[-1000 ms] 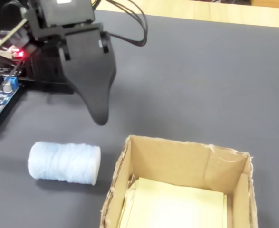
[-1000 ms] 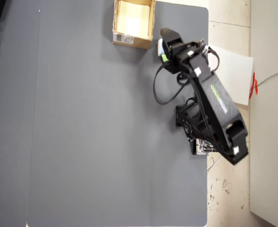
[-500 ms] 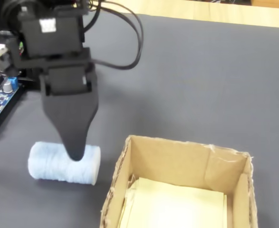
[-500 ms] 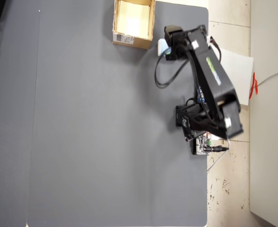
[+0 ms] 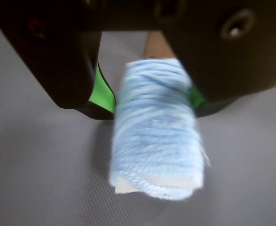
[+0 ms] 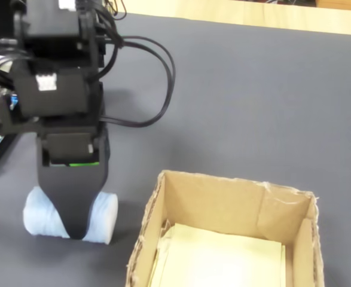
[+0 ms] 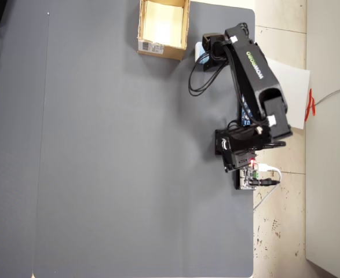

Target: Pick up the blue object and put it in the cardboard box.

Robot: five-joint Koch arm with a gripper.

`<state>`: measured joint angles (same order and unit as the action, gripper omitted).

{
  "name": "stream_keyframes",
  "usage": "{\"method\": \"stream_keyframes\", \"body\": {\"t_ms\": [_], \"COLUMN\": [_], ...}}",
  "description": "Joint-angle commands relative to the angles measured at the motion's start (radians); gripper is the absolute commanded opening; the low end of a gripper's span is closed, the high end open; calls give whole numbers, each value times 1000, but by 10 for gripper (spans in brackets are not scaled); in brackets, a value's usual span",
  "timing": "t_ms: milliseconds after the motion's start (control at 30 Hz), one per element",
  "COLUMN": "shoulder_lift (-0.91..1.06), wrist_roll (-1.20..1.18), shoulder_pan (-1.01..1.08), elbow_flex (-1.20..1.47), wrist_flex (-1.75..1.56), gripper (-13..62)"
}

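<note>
Item: end effector (image 5: 152, 106) clamped around blue object (image 5: 155, 141), low over the bench (image 6: 253, 89). Step: grasp. Next, you lift and carry over cardboard box (image 6: 223, 200).

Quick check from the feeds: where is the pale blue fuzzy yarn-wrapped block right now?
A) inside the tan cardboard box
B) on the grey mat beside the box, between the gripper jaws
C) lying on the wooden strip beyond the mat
B: in the fixed view the pale blue fuzzy yarn-wrapped block lies on the grey mat left of the tan cardboard box, with the gripper straddling it.
</note>
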<state>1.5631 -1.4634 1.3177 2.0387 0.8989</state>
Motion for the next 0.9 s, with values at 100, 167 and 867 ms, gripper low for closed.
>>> {"method": "stream_keyframes", "body": {"t_ms": [100, 167, 867], "shoulder_lift": [9, 35, 385], "wrist_roll": [-5, -23, -227], "shoulder_pan": [21, 20, -37], "elbow_flex": [55, 109, 417], "wrist_flex": [-186, -305, -969], "gripper": [145, 137, 142]}}
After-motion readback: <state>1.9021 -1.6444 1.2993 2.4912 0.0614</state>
